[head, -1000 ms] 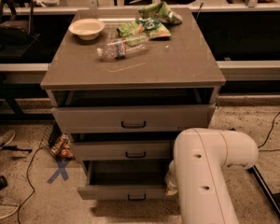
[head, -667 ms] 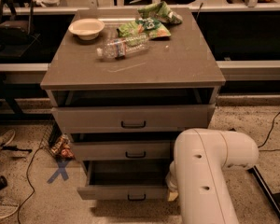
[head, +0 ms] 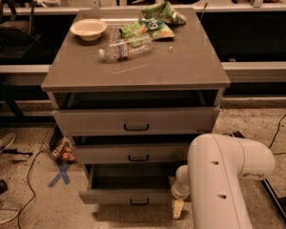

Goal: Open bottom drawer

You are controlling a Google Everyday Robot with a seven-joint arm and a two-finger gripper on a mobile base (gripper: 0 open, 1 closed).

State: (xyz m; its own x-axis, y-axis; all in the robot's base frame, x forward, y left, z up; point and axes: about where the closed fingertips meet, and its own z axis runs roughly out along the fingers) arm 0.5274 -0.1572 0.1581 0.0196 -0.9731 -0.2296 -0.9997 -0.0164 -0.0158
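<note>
The cabinet [head: 133,75] has three grey-beige drawers, each pulled out some way. The bottom drawer [head: 114,196] stands out the farthest, its inside showing dark, with a small black bar handle [head: 139,202] at the centre of its front. My gripper [head: 178,207] is low at the drawer's right front corner, mostly hidden behind my white arm [head: 224,175], which fills the lower right. The middle drawer [head: 100,154] and top drawer [head: 95,122] sit above it, each slightly open.
On the cabinet top lie a cream bowl [head: 88,28], a plastic bottle [head: 126,47] and green snack bags [head: 155,20]. On the floor to the left are a blue tape X [head: 61,174], a snack packet [head: 62,150], cables and shoes [head: 2,142].
</note>
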